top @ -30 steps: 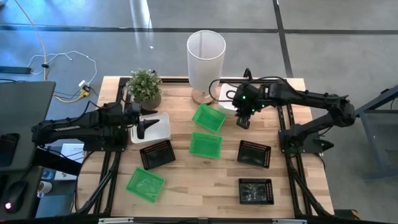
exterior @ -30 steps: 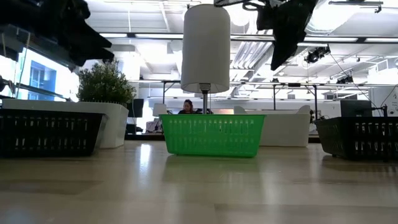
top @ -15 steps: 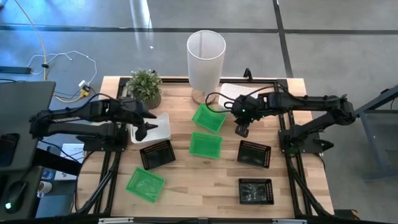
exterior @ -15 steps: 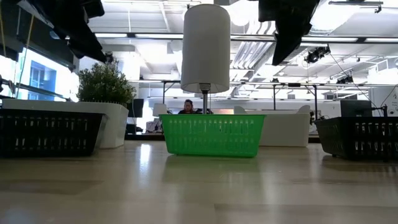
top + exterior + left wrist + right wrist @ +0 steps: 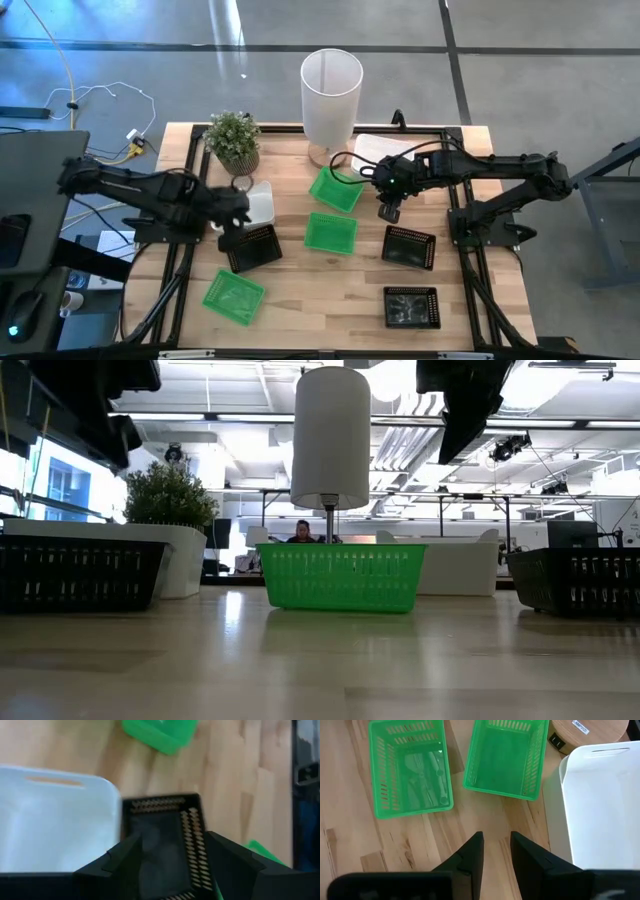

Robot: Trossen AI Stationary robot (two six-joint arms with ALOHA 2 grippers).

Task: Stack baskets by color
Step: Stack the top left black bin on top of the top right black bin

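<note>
I hold the left gripper (image 5: 232,218) open above the black mesh plastic basket (image 5: 252,247), at the table's 8 o'clock beside the white plastic tray (image 5: 55,820). Light, stiff, slick: I would pinch one rim wall. The right gripper (image 5: 496,851), nearly closed and empty, waits near two green mesh baskets (image 5: 410,767). The wrist view is blurred; some baskets may be hidden.

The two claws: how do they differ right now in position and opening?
The left claw hangs over the black basket beside the white basket, fingers spread wide around nothing. The right claw sits over bare wood between the upper green basket and a black basket on the right, fingers much closer together, a narrow gap showing. Both are empty.
</note>
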